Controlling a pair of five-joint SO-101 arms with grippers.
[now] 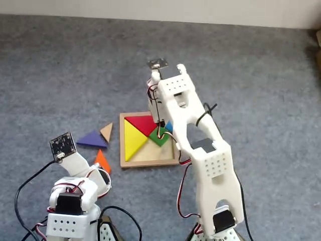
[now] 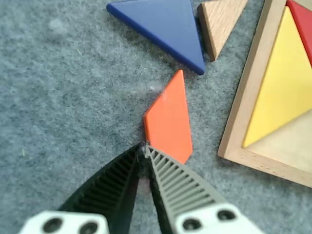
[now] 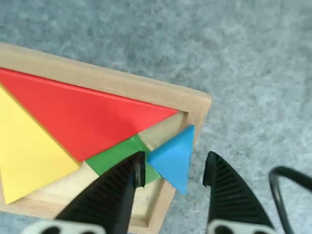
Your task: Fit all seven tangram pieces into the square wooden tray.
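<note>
straddling the blue triangle (image 3: pixel 171 155), right gripper (image 3: pixel 175 163) gapes; left gripper (image 2: pixel 143 150), closed, touches orange parallelogram (image 2: pixel 168 122).

A grey, short-piled carpet (image 1: pixel 60 65) covers the whole working surface. It runs from the near edge to a pale band (image 1: pixel 200 10) along the far side, where the covering ends in a straight line. At the far right edge of the scene, a sliver of something brown (image 1: pixel 319 42) shows over the carpet; what it is cannot be told. Seen close up, the carpet's fibres look matted, flecked with lighter strands and a few pale specks.
</note>
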